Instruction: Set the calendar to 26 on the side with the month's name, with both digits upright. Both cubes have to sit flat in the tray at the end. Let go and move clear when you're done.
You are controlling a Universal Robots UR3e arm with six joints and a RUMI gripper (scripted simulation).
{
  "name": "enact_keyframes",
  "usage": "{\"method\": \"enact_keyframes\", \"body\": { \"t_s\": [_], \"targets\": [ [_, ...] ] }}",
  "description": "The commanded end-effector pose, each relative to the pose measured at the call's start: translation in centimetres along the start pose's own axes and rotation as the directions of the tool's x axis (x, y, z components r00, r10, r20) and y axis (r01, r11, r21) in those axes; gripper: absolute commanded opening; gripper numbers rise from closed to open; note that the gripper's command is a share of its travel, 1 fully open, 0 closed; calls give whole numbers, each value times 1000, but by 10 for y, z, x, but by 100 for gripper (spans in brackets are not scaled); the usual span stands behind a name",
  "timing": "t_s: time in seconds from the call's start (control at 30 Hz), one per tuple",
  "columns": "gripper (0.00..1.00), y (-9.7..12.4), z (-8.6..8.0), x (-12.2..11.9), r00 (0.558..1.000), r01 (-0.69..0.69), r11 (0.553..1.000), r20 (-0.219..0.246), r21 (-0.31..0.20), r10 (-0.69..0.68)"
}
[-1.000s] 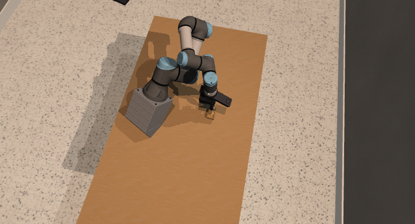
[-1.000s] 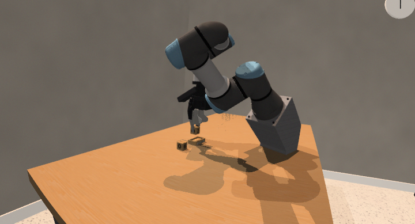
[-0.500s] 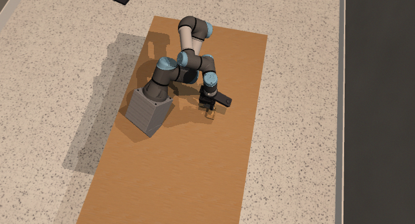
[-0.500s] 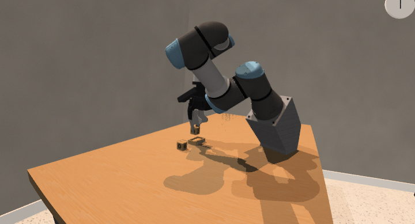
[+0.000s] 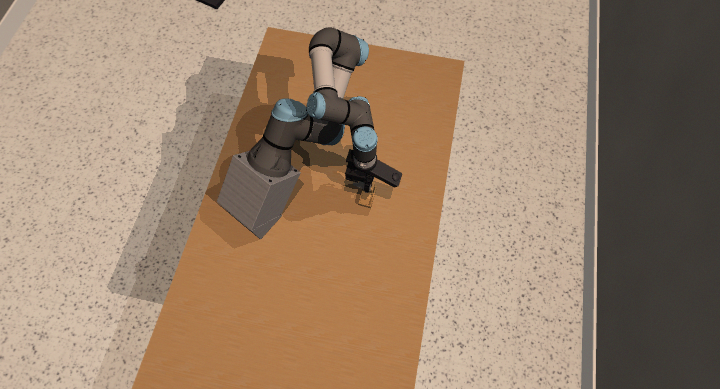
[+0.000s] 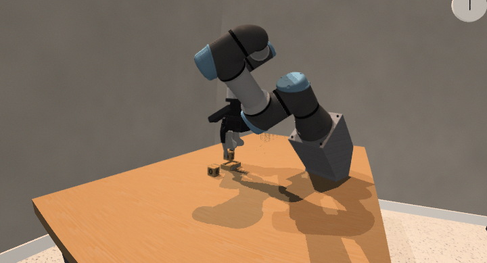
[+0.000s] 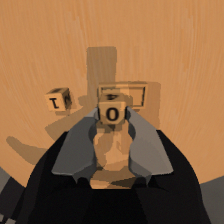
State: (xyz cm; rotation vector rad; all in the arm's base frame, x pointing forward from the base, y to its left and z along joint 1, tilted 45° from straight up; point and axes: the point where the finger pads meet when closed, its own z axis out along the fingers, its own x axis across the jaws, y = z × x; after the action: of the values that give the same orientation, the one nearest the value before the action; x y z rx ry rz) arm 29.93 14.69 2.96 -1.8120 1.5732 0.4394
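The gripper grasps 1 cube above the tray, probably for lowering it into 1 end; the other cube sits on the table, beside the tray

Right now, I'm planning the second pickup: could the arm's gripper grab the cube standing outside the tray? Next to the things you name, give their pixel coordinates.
Probably not yet: the gripper (image 6: 228, 153) (image 7: 112, 107) is already closed on the other cube (image 7: 112, 111), though nothing visible blocks the loose cube (image 6: 213, 170) (image 7: 56, 101).
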Motion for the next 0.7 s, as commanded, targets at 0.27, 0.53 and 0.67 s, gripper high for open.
{"method": "enact_keyframes", "body": {
  "t_s": [0.27,0.53,0.67],
  "targets": [
    [11,-1,9,1,1000,1,1000,-2,1,-1],
    [11,-1,13,1,1000,1,1000,-2,1,-1],
    [11,-1,14,1,1000,1,1000,-2,1,-1]
  ]
}}
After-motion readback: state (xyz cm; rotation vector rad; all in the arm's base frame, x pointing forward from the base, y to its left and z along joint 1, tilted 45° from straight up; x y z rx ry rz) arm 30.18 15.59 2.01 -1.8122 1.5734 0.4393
